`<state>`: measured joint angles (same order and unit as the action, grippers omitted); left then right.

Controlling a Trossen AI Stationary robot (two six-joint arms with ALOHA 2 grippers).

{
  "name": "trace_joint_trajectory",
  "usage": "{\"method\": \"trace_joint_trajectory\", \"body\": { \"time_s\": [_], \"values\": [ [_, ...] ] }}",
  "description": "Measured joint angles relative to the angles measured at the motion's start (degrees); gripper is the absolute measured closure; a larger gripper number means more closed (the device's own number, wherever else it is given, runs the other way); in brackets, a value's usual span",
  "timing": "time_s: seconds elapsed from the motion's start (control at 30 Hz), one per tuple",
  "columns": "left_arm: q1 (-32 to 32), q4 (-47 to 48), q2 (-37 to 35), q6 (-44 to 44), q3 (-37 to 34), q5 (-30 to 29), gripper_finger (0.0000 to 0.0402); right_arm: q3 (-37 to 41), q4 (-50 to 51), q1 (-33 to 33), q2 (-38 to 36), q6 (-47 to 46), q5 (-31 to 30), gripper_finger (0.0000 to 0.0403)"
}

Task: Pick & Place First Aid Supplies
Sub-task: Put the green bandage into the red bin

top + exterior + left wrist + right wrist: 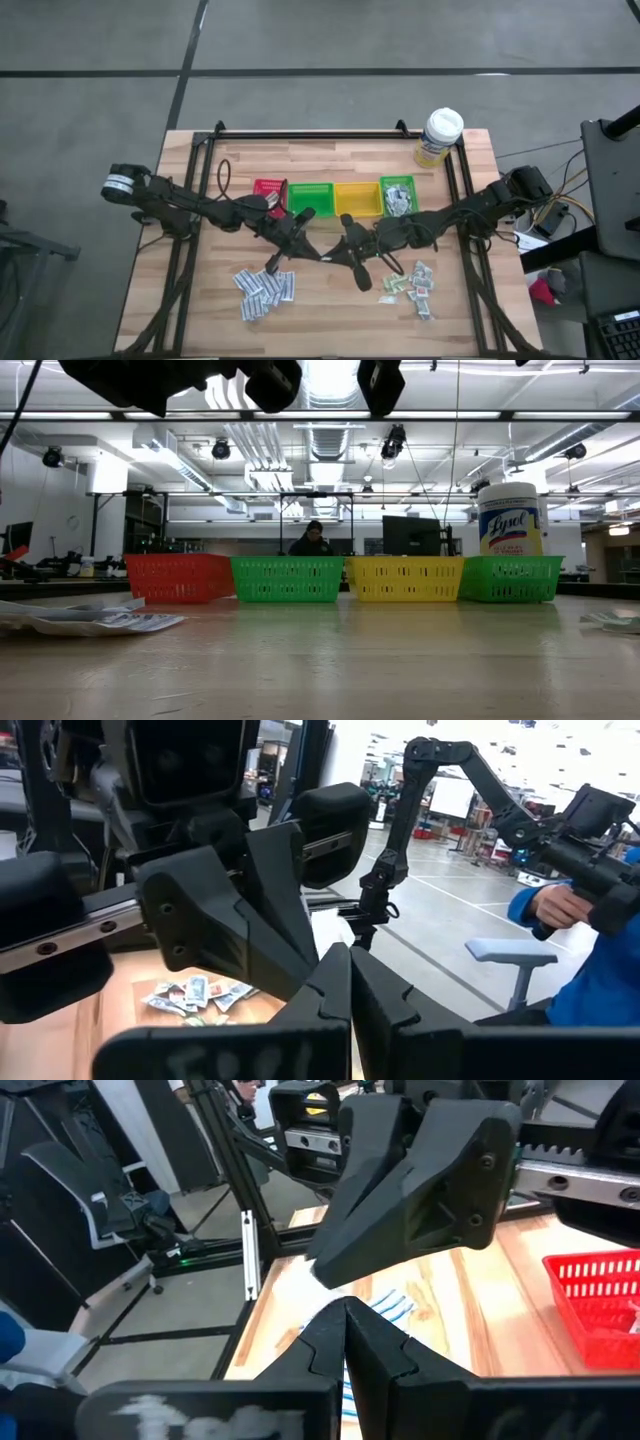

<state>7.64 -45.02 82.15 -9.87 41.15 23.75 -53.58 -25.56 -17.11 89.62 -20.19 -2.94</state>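
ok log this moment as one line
left gripper: shut on a small white packet, mid-table | right gripper: shut on the same packet, mid-table | far-right green bin: holds sachets | yellow bin: empty

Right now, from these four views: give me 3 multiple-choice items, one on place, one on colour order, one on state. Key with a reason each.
1. Where does the wipes tub stand?
A. at the table's far right corner, behind the bins
B. in the yellow bin
C. among the loose sachets at the near edge

2. In the high view, how do the bins run from left to right?
A. green, red, yellow, green
B. red, green, yellow, green
C. yellow, green, green, red

3. How are the left hand and right hand?
A. both open
B. both shut, empty
C. each shut on a sachet

Key: 1 A, the high view shows it past the right green bin. 2 B, red bin, green bin, yellow bin, then green. 3 C, each wrist view shows a white sachet at the shut fingertips.
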Motion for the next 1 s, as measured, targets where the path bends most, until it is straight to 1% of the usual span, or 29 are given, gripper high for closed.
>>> {"method": "trace_joint_trajectory", "body": {
  "time_s": [0.33, 0.77, 0.83, 0.9, 0.93, 1.0],
  "values": [
    [-0.5, 0.2, 0.0, -0.1, -0.1, -0.7, 0.0401, 0.0, -0.1, -1.0, 0.0, -0.8, 0.4, 0.0390],
    [-0.4, 0.4, -0.1, -0.6, -0.1, -0.7, 0.0401, 0.0, 0.5, -1.0, 0.0, 0.1, 0.4, 0.0335],
    [-0.3, 2.5, -0.7, -0.7, -0.1, -0.7, 0.0401, 0.0, 2.3, -1.1, 0.0, -0.1, 0.4, 0.0328],
    [0.0, 7.0, -1.5, -1.1, -0.1, -0.7, 0.0401, 0.0, 4.6, -1.2, 0.0, -0.5, 0.4, 0.0322],
    [0.0, 10.3, -2.1, -1.1, -0.1, -0.8, 0.0401, 0.0, 5.9, -1.4, 0.0, -0.6, 0.4, 0.0320],
    [0.1, 19.3, -3.4, -1.3, -0.1, -3.7, 0.0401, 0.0, 8.1, -1.6, 0.0, -0.6, 0.4, 0.0316]
  ]
}}
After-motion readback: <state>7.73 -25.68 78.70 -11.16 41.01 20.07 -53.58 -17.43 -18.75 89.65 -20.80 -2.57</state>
